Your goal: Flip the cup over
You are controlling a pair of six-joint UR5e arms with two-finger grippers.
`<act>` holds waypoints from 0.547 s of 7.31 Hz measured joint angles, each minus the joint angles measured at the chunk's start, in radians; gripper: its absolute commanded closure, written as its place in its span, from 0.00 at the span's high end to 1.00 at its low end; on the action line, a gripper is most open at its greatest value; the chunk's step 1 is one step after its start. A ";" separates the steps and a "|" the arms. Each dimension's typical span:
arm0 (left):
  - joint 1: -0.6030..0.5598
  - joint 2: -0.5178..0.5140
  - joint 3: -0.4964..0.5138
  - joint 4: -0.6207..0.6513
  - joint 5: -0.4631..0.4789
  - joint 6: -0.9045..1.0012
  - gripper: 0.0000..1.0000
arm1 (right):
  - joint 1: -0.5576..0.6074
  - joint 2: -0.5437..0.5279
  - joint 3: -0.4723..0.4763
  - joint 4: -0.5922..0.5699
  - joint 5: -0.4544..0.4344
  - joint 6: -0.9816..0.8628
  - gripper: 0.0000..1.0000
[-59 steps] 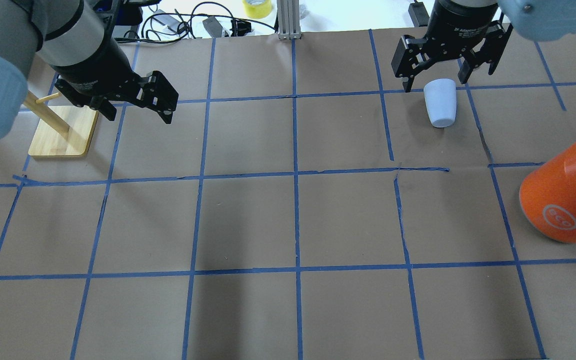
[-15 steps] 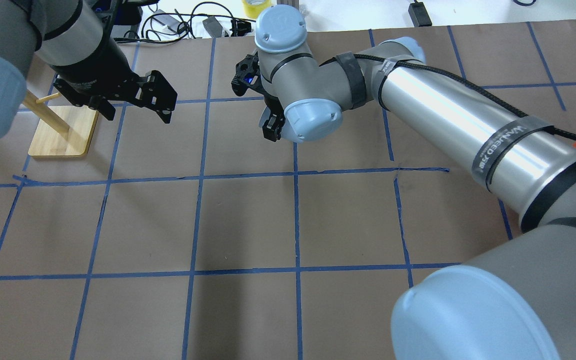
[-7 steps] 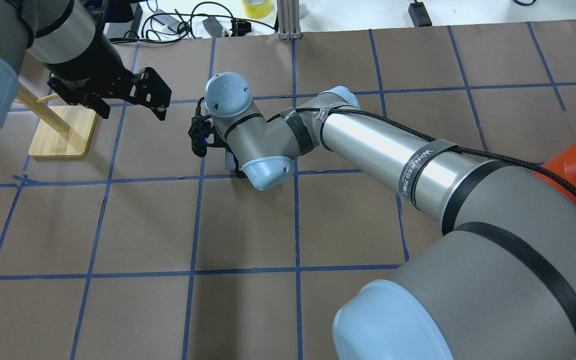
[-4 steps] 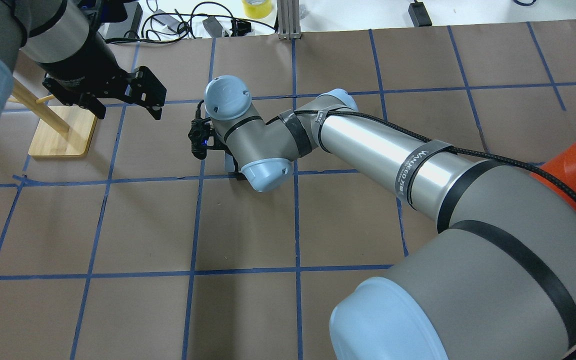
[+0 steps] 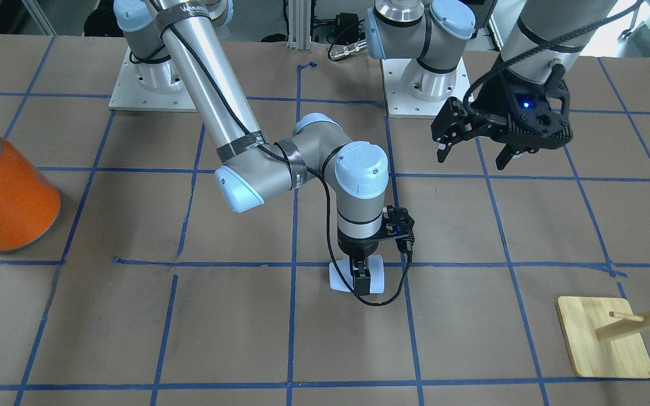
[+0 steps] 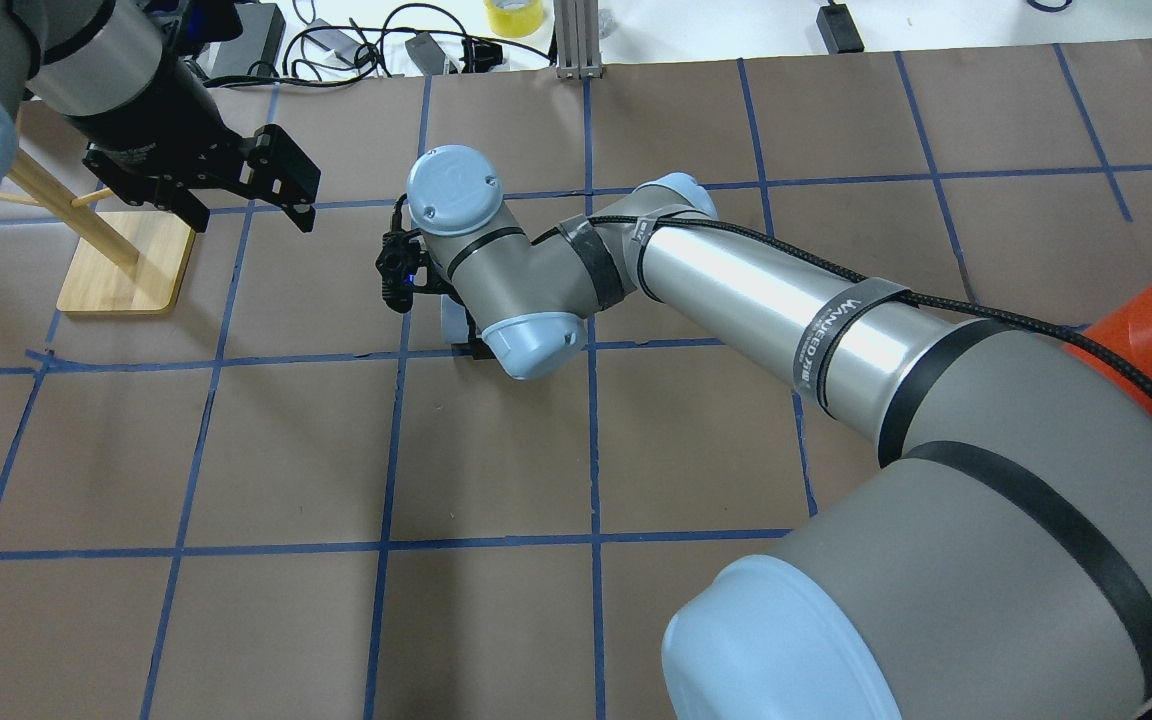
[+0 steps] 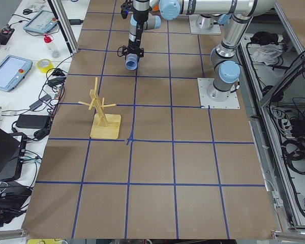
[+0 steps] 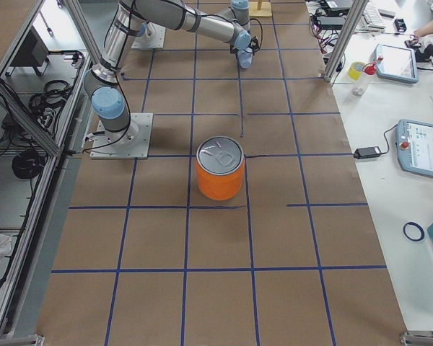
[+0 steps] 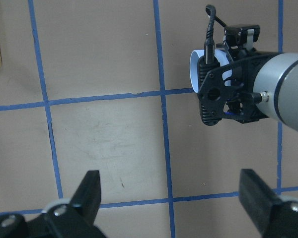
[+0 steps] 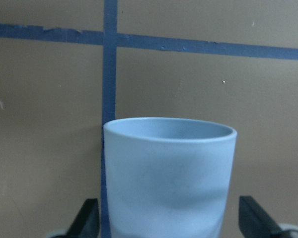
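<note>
Taking 12 o'clock as straight away from the robot in the overhead view, the cup point(image 5: 339, 276) lies on its side near the middle of the table point(image 6: 496, 450), with its mouth toward 9 o'clock. The right gripper point(image 5: 361, 279) points straight down over it, jaws apart. One finger is on the 12 o'clock side of the cup wall and one on the 6 o'clock side. In the right wrist view the fingers point(image 10: 88, 218) stand just beside the wall, and a thin strip of table shows between each finger and the cup. The rim sits toward 12 o'clock in that view, with a crossing of blue tape lines point(image 10: 109, 37) just past it. The cup is down at the paper, but I cannot tell whether its wall rests on the table.

The left gripper point(image 5: 471, 160) hovers at about 10 o'clock from the cup, well apart from it, jaws wide apart. Past it, also at 10 o'clock, a wooden peg stand point(image 6: 121, 265) sits well in from the table's 9 o'clock edge. The orange can point(image 6: 1136, 350) stands at 3 o'clock, well apart, beyond the right arm's forearm point(image 6: 786, 300), which crosses the table from 4 o'clock. Toward 6 o'clock bare brown paper runs to the bottom of the overhead view. The 12 o'clock edge, with cables point(image 6: 356, 45) beyond it, lies well off
</note>
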 measured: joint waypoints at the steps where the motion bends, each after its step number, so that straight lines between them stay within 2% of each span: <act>1: 0.043 -0.028 0.001 -0.002 -0.051 0.048 1.00 | -0.015 -0.010 -0.003 0.009 -0.004 0.000 1.00; 2: 0.077 -0.060 0.003 -0.004 -0.126 0.088 1.00 | -0.050 -0.033 -0.005 0.046 -0.006 0.000 1.00; 4: 0.118 -0.146 -0.005 0.001 -0.282 0.183 1.00 | -0.169 -0.139 -0.005 0.209 -0.002 0.001 1.00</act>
